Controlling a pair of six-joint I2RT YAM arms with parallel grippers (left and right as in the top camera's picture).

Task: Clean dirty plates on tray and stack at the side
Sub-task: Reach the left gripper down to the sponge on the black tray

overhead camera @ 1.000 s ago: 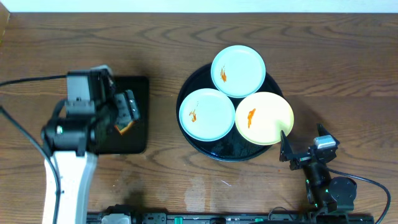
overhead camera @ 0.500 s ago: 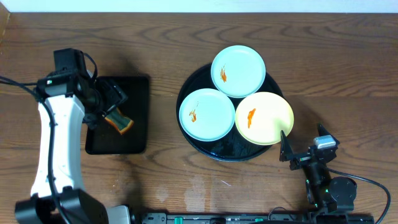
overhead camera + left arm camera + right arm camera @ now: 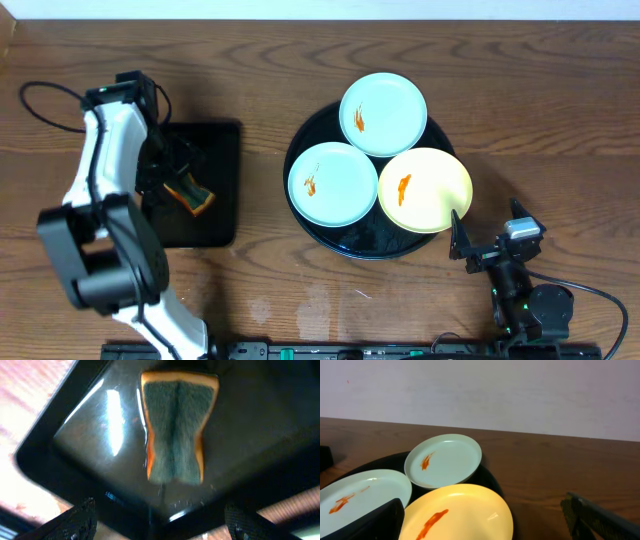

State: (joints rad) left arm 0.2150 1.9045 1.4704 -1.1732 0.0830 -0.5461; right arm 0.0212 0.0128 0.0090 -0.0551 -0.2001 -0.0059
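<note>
Three plates lie on the round black tray [image 3: 369, 246]: a mint-blue one [image 3: 383, 113] at the back, a mint-blue one [image 3: 332, 183] at the left and a pale yellow one [image 3: 425, 190] at the right, each with an orange smear. My right gripper [image 3: 485, 236] is open and empty just off the tray's front right. The right wrist view shows the yellow plate [image 3: 465, 510], both mint plates [image 3: 445, 460] [image 3: 355, 500] and the tray [image 3: 490, 478] ahead of the right gripper [image 3: 485, 530]. My left gripper [image 3: 170, 172] is open over a sponge [image 3: 190, 196].
The sponge [image 3: 175, 430], orange with a green scrub face, lies on a small rectangular black tray [image 3: 215, 140] at the left. My left gripper [image 3: 160, 527] hangs open above that tray. Bare wooden table [image 3: 540, 110] lies all around.
My left arm has turned its gripper and lowered it toward the sponge. The sponge, the plates and the right arm have not moved.
</note>
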